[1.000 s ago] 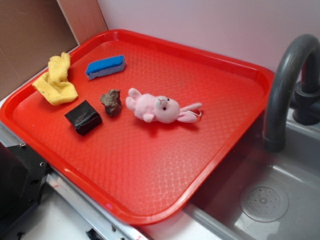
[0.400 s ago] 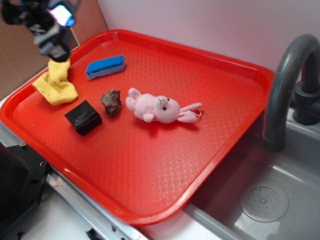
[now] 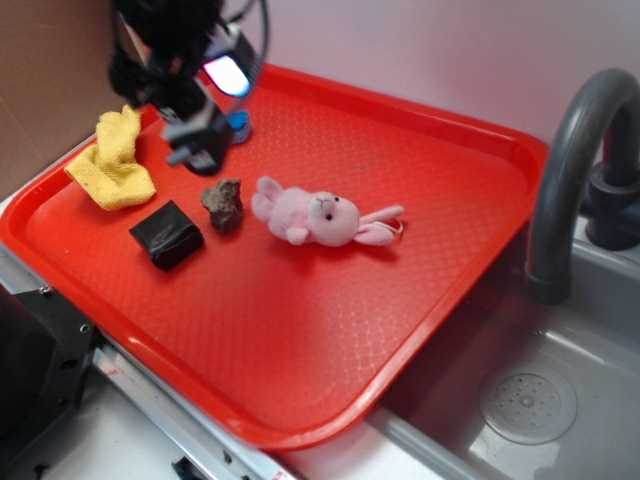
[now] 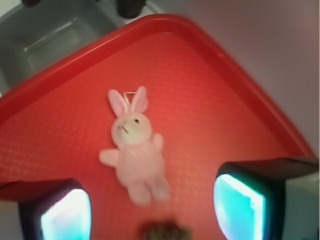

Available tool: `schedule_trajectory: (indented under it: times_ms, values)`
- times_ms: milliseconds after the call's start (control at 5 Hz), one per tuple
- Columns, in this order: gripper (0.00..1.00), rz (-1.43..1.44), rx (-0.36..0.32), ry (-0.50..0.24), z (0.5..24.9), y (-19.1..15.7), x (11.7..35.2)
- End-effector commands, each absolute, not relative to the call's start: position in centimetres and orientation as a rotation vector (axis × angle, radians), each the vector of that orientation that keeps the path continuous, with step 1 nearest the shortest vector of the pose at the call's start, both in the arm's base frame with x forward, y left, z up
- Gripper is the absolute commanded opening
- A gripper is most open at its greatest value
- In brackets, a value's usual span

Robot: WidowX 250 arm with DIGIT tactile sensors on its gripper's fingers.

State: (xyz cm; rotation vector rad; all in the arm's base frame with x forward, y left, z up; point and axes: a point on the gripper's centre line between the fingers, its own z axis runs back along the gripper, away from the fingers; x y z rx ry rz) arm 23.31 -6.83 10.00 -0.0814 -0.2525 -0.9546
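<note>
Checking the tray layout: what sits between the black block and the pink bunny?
A brown rock lies between the black block and the pink bunny, as the exterior view shows.

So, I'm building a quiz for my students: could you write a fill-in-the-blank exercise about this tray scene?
The plush bunny is ___ in colour.
The rock lies between the bunny and the ___ block.
The gripper hangs above the tray with its jaws ___.
Missing words: pink; black; open.

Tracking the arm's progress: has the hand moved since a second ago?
Yes. The hand has come in from the upper left, past the yellow cloth, and now hovers over the brown rock.
</note>
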Motion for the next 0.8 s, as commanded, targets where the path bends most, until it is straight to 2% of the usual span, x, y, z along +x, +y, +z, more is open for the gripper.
schedule_trajectory:
  times_ms: [0, 600]
  values:
    - [1.0, -1.016, -0.018, -0.23, 8.3, -9.1, 24.6]
    - [1.0, -1.046, 0.057, -0.06, 1.5, -9.7, 25.0]
